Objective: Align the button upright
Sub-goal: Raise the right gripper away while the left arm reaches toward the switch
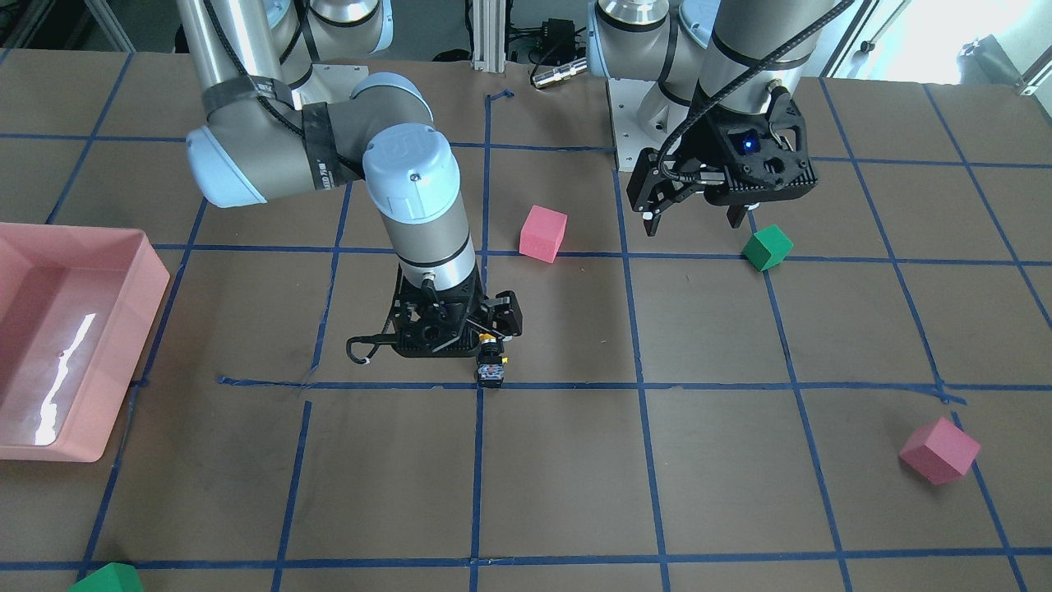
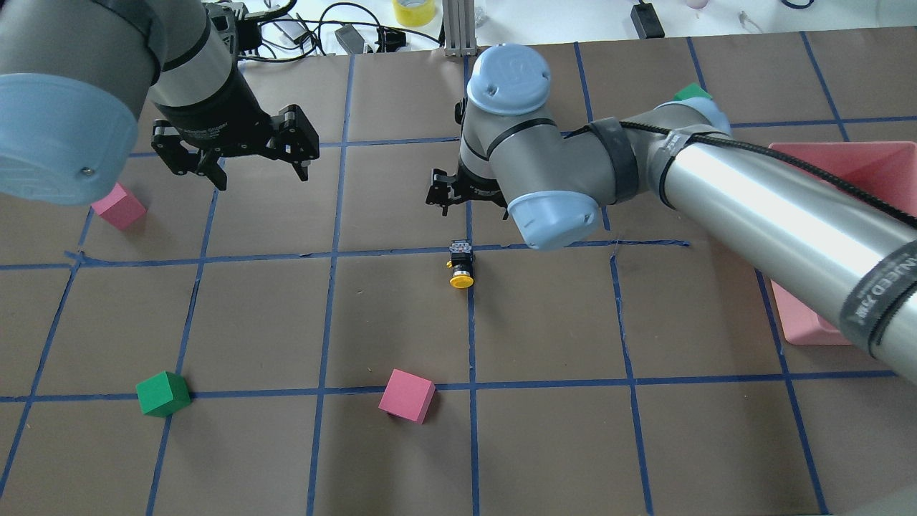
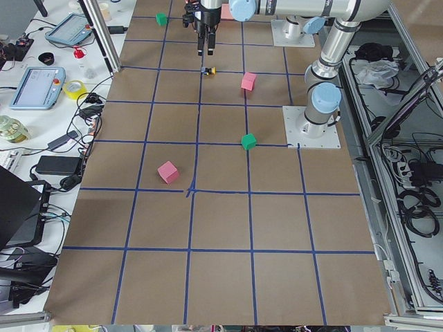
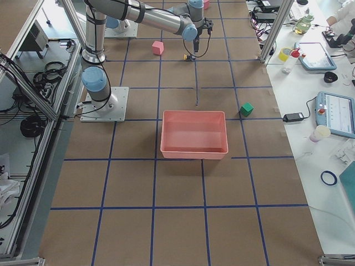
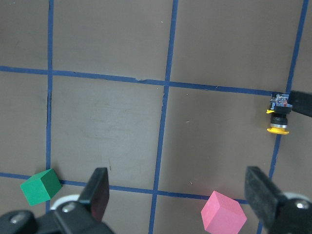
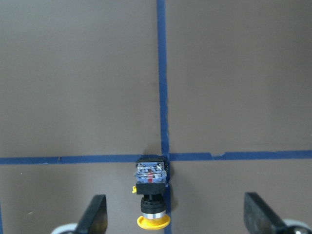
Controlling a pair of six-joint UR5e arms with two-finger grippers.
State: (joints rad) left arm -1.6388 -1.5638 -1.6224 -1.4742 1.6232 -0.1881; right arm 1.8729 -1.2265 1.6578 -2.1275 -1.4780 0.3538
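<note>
Nearest our right wrist camera are the right gripper's (image 6: 174,207) two fingers (image 6: 96,214), spread wide and grasping nothing. Just past them the button (image 6: 152,192) lies on its side, not upright. Its long axis runs along the blue line that leads toward the robot. The yellow cap (image 6: 153,222) points at the robot, and the base block (image 6: 151,170) sits just beside the tape cross (image 6: 165,157).

Well apart from the cross, on the robot's right, sits the pink tray (image 1: 49,288). We see only a streak of glare on its floor.

The right arm reaches out low over the table. Its wrist is bent so that the gripper points straight down and hovers over the cross, with the button below and untouched. The left gripper (image 2: 258,172) hangs pointing down on the robot's left of the cross, well apart from it. It is likewise released, its fingers wide.
</note>
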